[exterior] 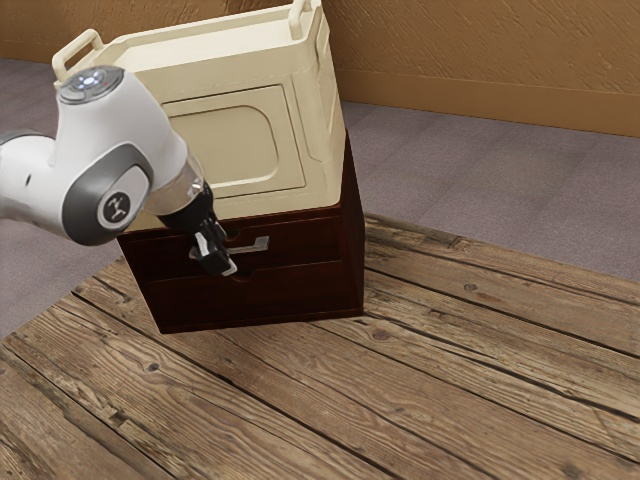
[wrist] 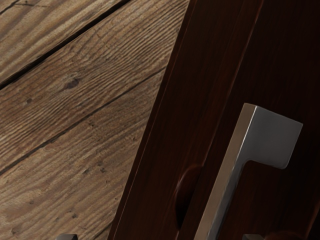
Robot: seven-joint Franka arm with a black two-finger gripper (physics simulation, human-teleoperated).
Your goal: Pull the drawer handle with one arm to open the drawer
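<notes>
Standing wide open at the metal drawer handle (exterior: 257, 244), the black gripper (exterior: 226, 252) has its fingers well apart, the handle's bar running between their tips in the wrist view; it grips nothing, and whether either finger touches the bar I cannot tell. The handle sits on the upper drawer (exterior: 308, 240) of a dark wood cabinet (exterior: 330, 292), which stands by the far corner of the planked table (exterior: 420, 400) and hides that corner. A cream case (exterior: 322, 130) rests on the cabinet's top. The arm's round black badge (exterior: 117, 208) bears a pale mark, unreadable as letters.
</notes>
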